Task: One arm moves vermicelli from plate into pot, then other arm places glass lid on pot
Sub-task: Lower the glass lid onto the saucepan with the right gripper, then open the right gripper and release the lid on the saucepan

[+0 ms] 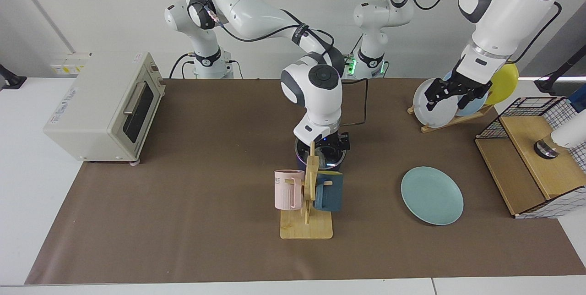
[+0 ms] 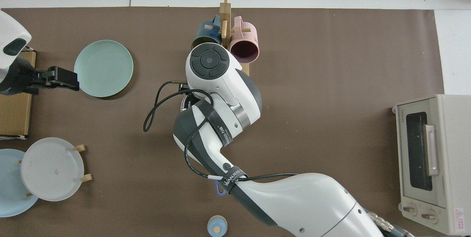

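At the far nine o'clock side of the facing view stands a cream toaster oven [image 1: 106, 107], door closed, well apart from all other items. At table centre, the right arm reaches in from its base at eleven o'clock and points straight down over the dark-blue pot [image 1: 320, 156]; the right gripper [image 1: 330, 142] sits just above the pot's rim, a small blue light showing at the wrist. Its fingers are spread, but whether they touch anything cannot be told: the wrist housing and the mug rack hide them in both views. The glass lid [image 1: 321, 153] appears to lie on the pot, glinting at the rim. Directly at six o'clock from the pot stands a wooden mug rack [image 1: 307, 203] carrying a pink mug [image 1: 287, 189] and a dark-blue mug [image 1: 329, 191]. The teal plate [image 1: 431, 195] lies flat at four o'clock from the pot, well apart from it, its surface bare. At two o'clock the left arm waits aloft; the left gripper [image 1: 451, 94] hangs in front of the wooden plate rack [image 1: 453, 121], fingers parted and holding nothing.
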`<action>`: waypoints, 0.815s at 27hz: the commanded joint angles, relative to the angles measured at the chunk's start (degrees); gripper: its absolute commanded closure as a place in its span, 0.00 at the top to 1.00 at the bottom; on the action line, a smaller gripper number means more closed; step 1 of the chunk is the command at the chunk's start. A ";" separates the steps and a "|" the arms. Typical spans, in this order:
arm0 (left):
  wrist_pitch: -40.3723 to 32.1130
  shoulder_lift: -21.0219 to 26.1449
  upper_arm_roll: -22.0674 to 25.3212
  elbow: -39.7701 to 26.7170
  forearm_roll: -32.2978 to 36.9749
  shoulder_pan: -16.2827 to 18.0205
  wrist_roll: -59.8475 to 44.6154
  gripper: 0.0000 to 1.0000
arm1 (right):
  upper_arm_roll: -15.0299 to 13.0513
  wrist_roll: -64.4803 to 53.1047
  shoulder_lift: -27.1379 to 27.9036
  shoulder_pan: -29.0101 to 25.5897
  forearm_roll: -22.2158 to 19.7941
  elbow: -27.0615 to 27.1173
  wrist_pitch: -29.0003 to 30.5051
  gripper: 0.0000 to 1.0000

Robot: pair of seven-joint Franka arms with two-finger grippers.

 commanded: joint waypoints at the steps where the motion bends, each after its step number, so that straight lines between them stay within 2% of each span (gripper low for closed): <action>1: 0.18 -0.91 0.06 -0.53 -0.28 0.05 0.77 1.00 | 0.04 -2.00 -4.05 -0.49 0.61 -1.43 -3.85 1.00; 9: 0.18 -0.91 0.06 -0.53 -0.28 0.05 0.77 1.00 | -0.57 -1.21 -11.79 -0.31 -0.28 -1.60 -11.41 1.00; 16: 0.18 -0.91 0.06 -0.53 -0.28 0.05 0.77 1.00 | -0.57 -5.68 -19.78 -5.05 -1.59 -2.39 -21.78 1.00; 18: 0.18 -0.91 0.06 -0.53 -0.28 0.05 0.77 1.00 | -0.57 -7.35 -22.33 -6.46 -3.69 -4.49 -23.90 1.00; 22: 0.18 -0.91 0.06 -0.53 -0.28 0.05 0.77 1.00 | -0.57 -12.88 -27.78 -9.01 -6.69 -11.69 -23.20 1.00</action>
